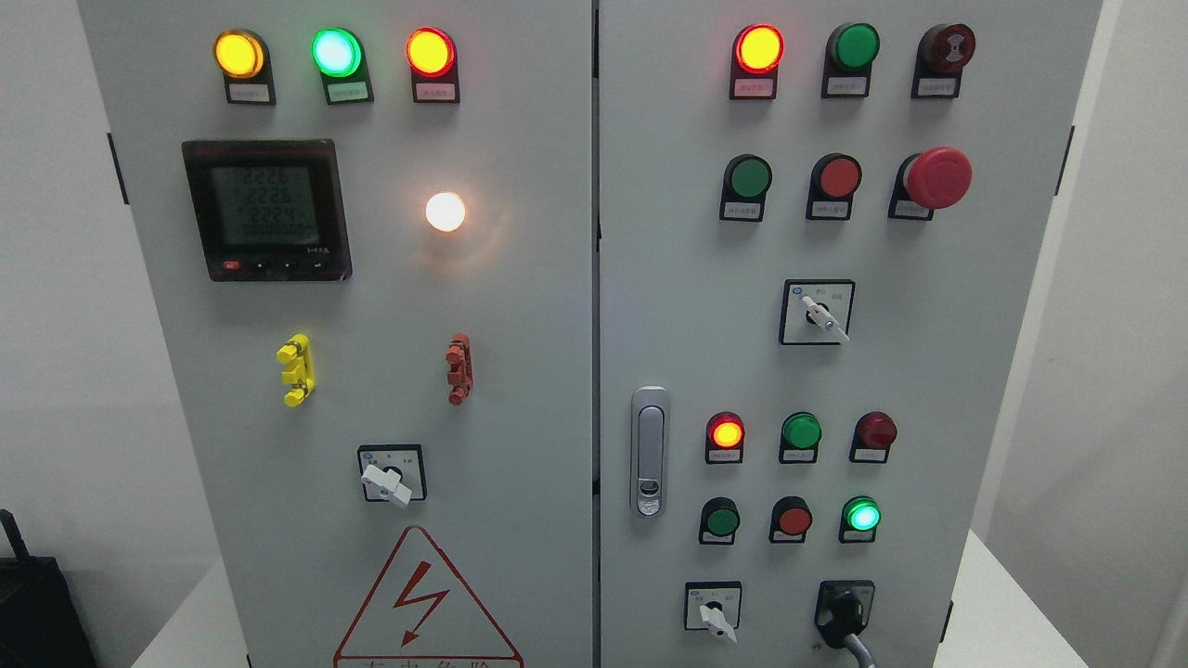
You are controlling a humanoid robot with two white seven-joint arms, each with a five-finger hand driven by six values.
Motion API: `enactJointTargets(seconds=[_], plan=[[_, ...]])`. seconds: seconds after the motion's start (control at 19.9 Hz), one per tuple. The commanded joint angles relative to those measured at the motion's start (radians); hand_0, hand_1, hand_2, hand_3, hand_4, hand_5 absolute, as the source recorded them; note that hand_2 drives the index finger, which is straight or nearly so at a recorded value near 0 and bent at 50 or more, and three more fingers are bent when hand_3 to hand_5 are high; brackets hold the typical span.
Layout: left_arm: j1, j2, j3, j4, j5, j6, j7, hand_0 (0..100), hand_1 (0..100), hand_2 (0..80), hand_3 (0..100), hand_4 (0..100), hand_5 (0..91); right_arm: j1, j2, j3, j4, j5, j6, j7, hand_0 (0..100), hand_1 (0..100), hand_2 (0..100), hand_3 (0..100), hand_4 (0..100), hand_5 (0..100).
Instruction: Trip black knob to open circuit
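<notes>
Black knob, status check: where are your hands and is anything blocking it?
Both hands out of view. Black knob at lower right of right door, untouched, lever pointing down-right. Nothing in front of it; white selector sits to its left.

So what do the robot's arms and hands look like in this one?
Neither arm nor hand shows in the head view, so their look can't be described. Only the grey cabinet is visible, with the black knob at its lower right untouched.

Pale walls [56, 278]; perhaps white tabletop [1012, 612]
</notes>
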Motion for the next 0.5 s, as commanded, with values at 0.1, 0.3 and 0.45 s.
enactJointTargets(seconds=[0.1,0.3,0.45], plan=[[0.0,0.0,0.0,-0.025,0.0,-0.001,0.0,12,39,0.0,0,0,0.0,0.0,0.002,0.006,-0.004,-0.005,-0.001,0.015,0,3,3,100,93,85],[0.0,0.0,0.0,-0.025,0.0,-0.001,0.0,12,39,0.0,0,0,0.0,0.0,0.002,0.005,-0.004,-0.005,-0.001,0.015,0,3,3,100,93,85],[0.0,0.0,0.0,-0.025,0.0,0.001,0.0,12,39,0.0,0,0,0.0,0.0,0.002,0.005,-0.002,-0.005,-0.001,0.015,0,3,4,100,93,85]])
